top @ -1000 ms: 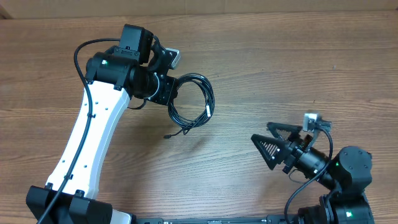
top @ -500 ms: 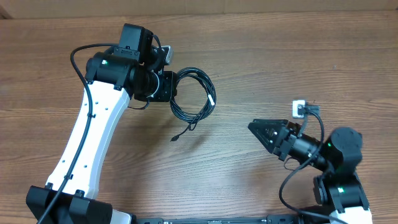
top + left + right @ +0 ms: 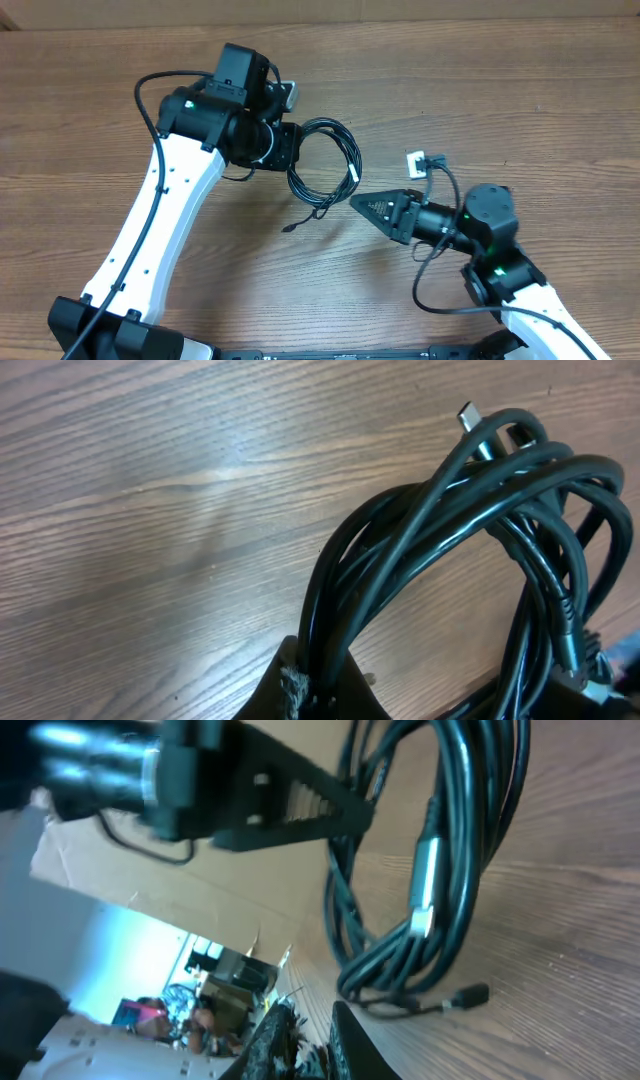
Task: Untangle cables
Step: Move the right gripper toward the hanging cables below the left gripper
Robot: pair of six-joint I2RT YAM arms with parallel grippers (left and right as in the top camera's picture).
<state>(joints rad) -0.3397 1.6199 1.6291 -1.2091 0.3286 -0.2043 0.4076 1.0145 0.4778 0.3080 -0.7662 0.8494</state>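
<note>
Cables [image 3: 347, 143] hang as one loose coil of thin black cords from the left gripper [image 3: 292, 150], a little left of the middle of the wooden table [image 3: 480, 90] and toward its far side. That gripper's fingers are clamped on the left edge of the coil. The left wrist view shows the cords [image 3: 470, 510] bunched together and rising out of the pinch between the fingers [image 3: 300, 690]. Several loops lie over one another, so the ring looks thick and knotted rather than neat.

A silvery plug [image 3: 355, 172] shows on the right side of the ring, and the right wrist camera catches it shining against the black strands [image 3: 425, 880]. One thin end trails down toward the near side and finishes in a small dark plug [image 3: 288, 228]; whether it touches the wood I cannot tell.

The right gripper [image 3: 362, 205] sits just to the right of the coil and slightly nearer, its tip pointing left at the ring. From above its fingers look drawn together into one wedge, and nothing is held between them. It stands close to the cords but apart from them.
</note>
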